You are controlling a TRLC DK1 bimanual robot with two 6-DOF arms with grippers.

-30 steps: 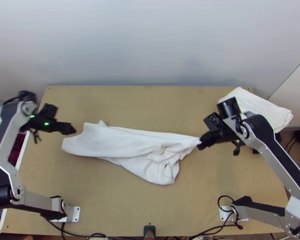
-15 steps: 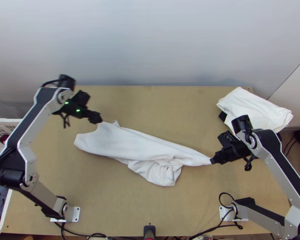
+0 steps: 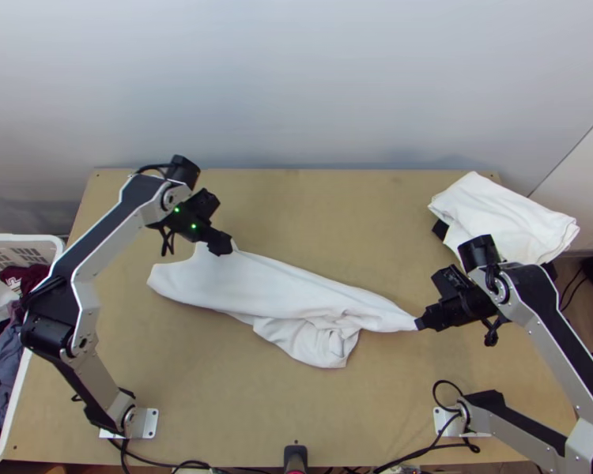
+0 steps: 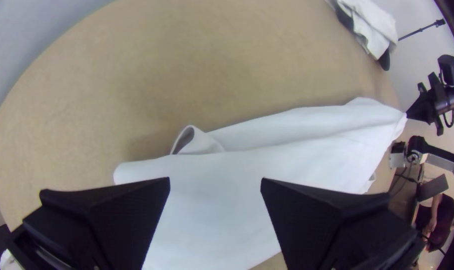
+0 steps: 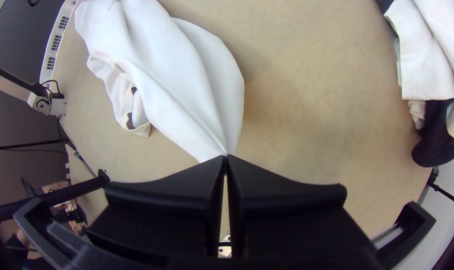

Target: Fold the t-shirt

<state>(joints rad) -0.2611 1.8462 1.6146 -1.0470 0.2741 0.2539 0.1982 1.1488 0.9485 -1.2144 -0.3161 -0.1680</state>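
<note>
The white t-shirt (image 3: 296, 292) lies bunched lengthwise across the middle of the table, narrowing to a point at its right end. There my right gripper (image 3: 420, 323) is shut on a pinch of it; in the right wrist view the fingertips of the right gripper (image 5: 225, 156) meet on the gathered cloth (image 5: 176, 90). My left gripper (image 3: 224, 246) is over the shirt's upper left edge. In the left wrist view the left gripper (image 4: 215, 181) is open, its fingers wide apart above the cloth (image 4: 211, 200), with a small raised fold between and beyond them.
Folded white cloth (image 3: 502, 217) with a dark piece beside it lies at the table's far right corner. A white basket (image 3: 35, 241) of clothes stands off the left edge. Bare wood (image 3: 241, 403) shows along the table's near side, with cables at its edge.
My left gripper has moved right, to the shirt's upper left edge. The right gripper has moved right and nearer the table's front, drawing the shirt's right end with it and stretching the cloth.
</note>
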